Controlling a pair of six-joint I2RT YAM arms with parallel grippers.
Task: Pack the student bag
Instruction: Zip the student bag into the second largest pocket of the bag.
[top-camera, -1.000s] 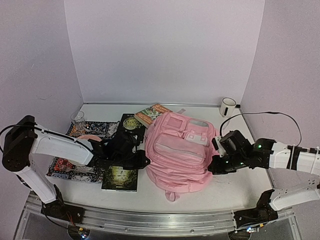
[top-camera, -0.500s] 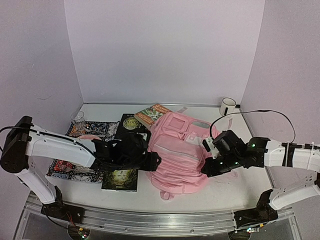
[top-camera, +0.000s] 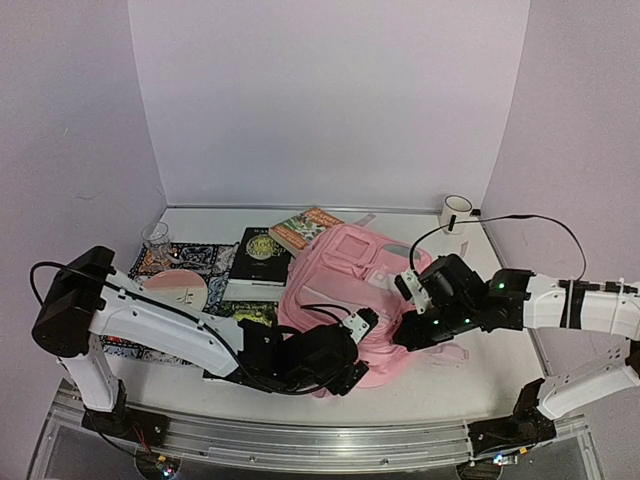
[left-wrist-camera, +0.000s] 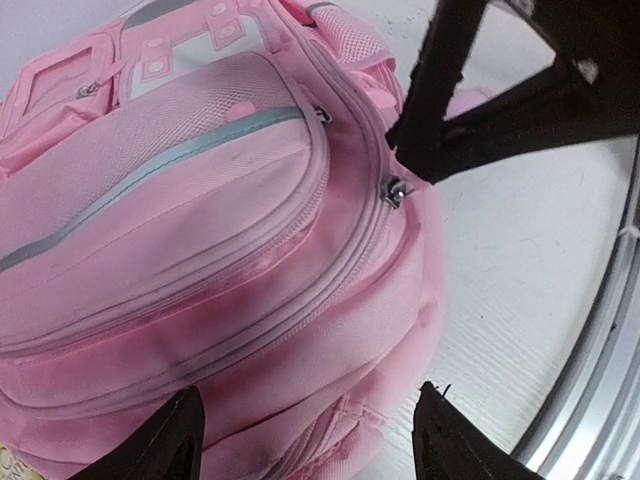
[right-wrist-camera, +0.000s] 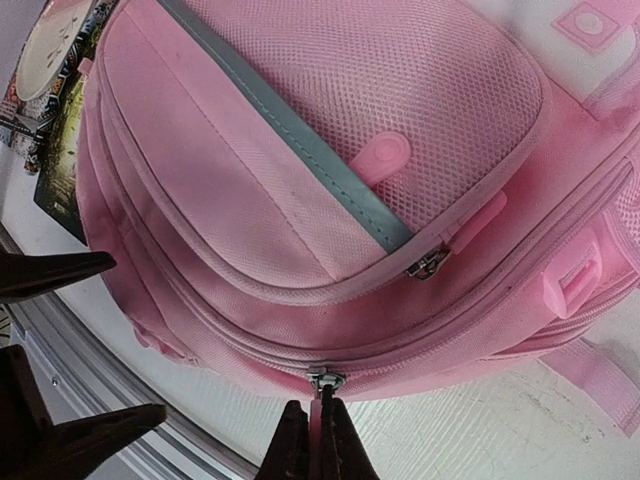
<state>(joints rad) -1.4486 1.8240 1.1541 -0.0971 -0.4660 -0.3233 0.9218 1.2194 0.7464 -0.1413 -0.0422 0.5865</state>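
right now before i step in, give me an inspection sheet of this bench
surface: white table, no spills seen
job's things: large soft pink fabric backpack lying mid-table, front pockets up, zips look closed
clutter: black paperback book and colourful paperback book at the bag's far left; pale pink round plate on patterned cloth; clear glass tumbler; white ceramic mug in the far right corner
grippers: left fingers open, at the bag's near end; right fingers shut on pink zip pull tab
cables: black cable looping above the right arm
surroundings: plain pale walls on three sides; metal rail along the near edge
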